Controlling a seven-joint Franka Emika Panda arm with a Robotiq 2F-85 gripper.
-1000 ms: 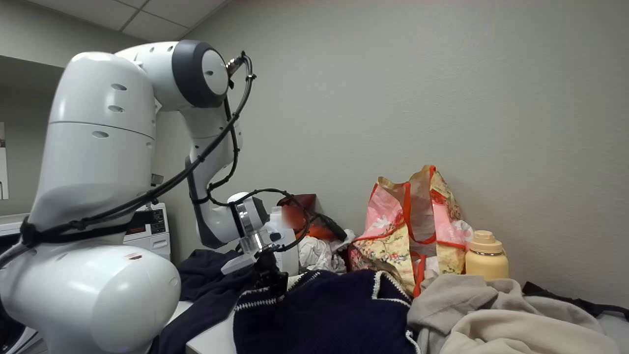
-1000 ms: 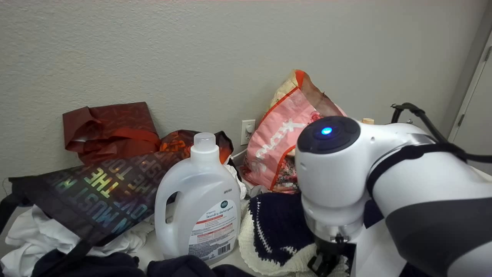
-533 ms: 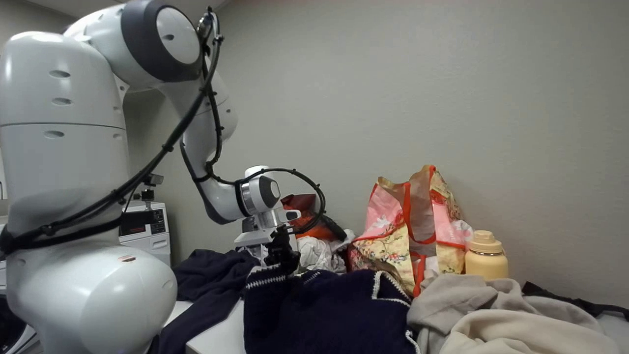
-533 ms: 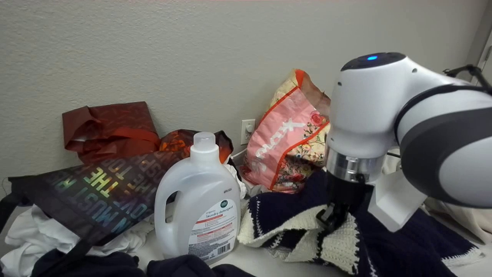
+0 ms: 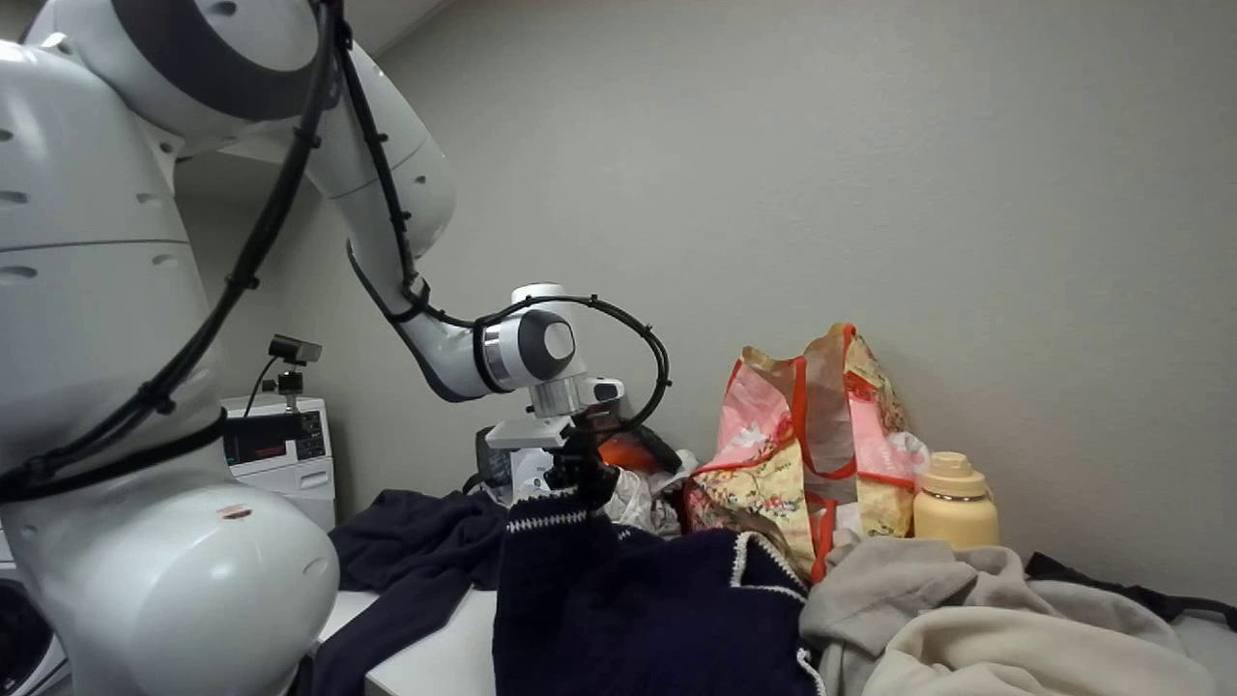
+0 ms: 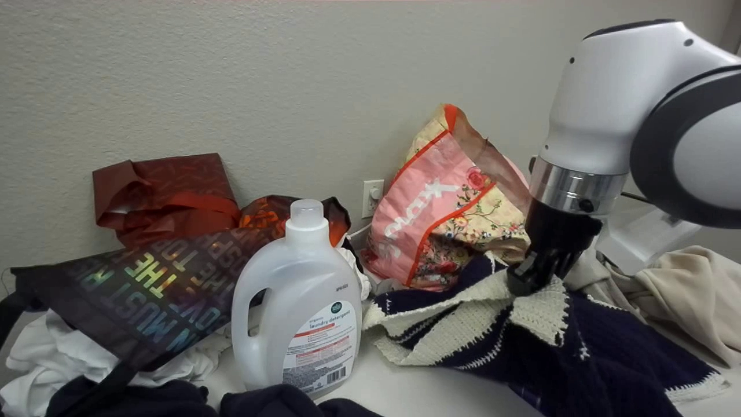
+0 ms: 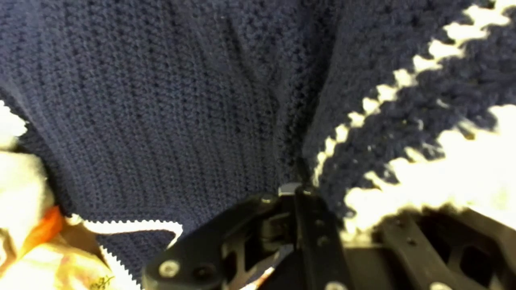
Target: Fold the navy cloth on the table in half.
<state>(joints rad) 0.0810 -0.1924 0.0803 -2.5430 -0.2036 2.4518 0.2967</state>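
The navy cloth with a cream crocheted border lies on the table in both exterior views (image 5: 667, 619) (image 6: 613, 347). My gripper (image 5: 585, 495) is shut on its edge near a corner and holds that part raised above the table. In an exterior view the gripper (image 6: 529, 282) pinches the cream border, which drapes to both sides, while the rest of the cloth hangs and lies on the table. In the wrist view the gripper (image 7: 326, 205) has navy cloth (image 7: 161, 121) and bright cream border around its fingers. The border covers part of the fingers there.
A detergent bottle (image 6: 301, 324) stands beside the cloth's cream edge. A floral bag (image 5: 773, 464) stands behind the cloth. A yellow bottle (image 5: 957, 512) and beige cloth (image 5: 966, 619) lie beyond its far side. A dark garment (image 5: 416, 541) lies on the table (image 5: 445, 648) near the arm.
My gripper has risen and moved right in both exterior views. The cloth's edge has come up with it, showing more of the cream border.
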